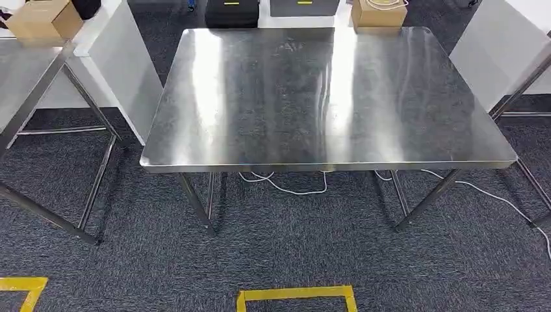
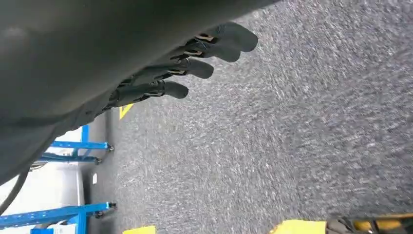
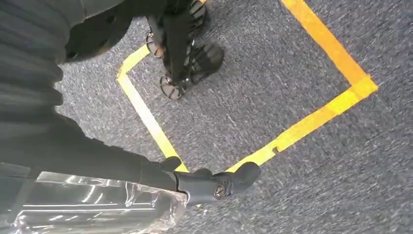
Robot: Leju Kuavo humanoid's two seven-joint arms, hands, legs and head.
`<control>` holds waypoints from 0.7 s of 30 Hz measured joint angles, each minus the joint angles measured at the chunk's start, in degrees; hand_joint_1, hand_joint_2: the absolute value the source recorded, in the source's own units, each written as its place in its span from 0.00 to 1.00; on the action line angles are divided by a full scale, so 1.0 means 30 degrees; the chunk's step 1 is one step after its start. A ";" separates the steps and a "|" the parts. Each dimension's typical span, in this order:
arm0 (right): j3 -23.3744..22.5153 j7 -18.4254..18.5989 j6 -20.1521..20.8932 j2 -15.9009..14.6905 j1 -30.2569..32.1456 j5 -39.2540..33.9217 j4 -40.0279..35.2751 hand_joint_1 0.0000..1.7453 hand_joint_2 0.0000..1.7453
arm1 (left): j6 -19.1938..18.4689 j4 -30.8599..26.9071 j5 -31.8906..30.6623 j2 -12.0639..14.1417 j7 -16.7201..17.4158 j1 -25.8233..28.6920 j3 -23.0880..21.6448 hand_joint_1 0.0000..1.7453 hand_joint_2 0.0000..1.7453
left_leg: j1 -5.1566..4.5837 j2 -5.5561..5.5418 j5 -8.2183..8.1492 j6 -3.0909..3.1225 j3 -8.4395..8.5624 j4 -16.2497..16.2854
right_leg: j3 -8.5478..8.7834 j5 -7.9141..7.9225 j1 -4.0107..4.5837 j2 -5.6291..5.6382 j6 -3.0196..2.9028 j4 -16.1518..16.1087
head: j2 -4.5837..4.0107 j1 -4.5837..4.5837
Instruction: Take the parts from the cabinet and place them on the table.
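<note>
The steel table [image 1: 325, 97] stands straight ahead in the head view, its shiny top bare. My left hand [image 2: 195, 58] hangs over the grey carpet, dark fingers stretched out side by side and holding nothing. My right hand [image 3: 204, 185] also hangs low and holds nothing, the arm beside it wrapped in clear crinkled plastic [image 3: 97, 204]. A finger lies across the wrap's edge.
A second steel table [image 1: 26, 71] stands at the left, with a cardboard box [image 1: 42, 19] on it. Another box [image 1: 379, 13] and black cases [image 1: 232, 12] sit behind the main table. A white cable [image 1: 292, 185] trails beneath it. Yellow floor tape [image 1: 295, 296] marks a square.
</note>
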 joint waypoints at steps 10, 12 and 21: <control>0.0700 0.0226 0.1209 -0.0139 0.0198 0.0962 0.0007 0.00 1.00 | 0.0058 0.0073 0.0816 -0.0488 -0.0242 0.0018 0.0569 0.00 0.00 | 0.0595 -0.0038 -0.3109 -0.0939 -0.2401 0.5940 | -0.0162 0.0393 -0.0166 0.0006 -0.0684 0.0061 | 0.0000 -0.0291; 0.0808 0.0240 0.1347 -0.0168 0.0207 0.0976 0.0015 0.00 1.00 | -0.0065 0.0117 0.0867 -0.0604 -0.0517 0.0014 0.0677 0.00 0.00 | 0.0625 -0.0036 -0.1779 -0.0852 -0.1230 0.3880 | -0.0117 0.0394 -0.0165 0.0042 -0.0675 0.0081 | 0.0000 -0.0298; 0.0968 0.0240 0.1638 -0.0168 0.0163 0.1034 0.0036 0.00 1.00 | -0.0168 0.0124 0.0387 -0.1019 -0.0518 -0.0081 0.0743 0.00 0.00 | 0.0458 -0.0108 -0.0032 0.0307 0.0478 -0.0478 | -0.1001 -0.0122 0.0029 0.0035 -0.0196 0.1073 | 0.0000 -0.0257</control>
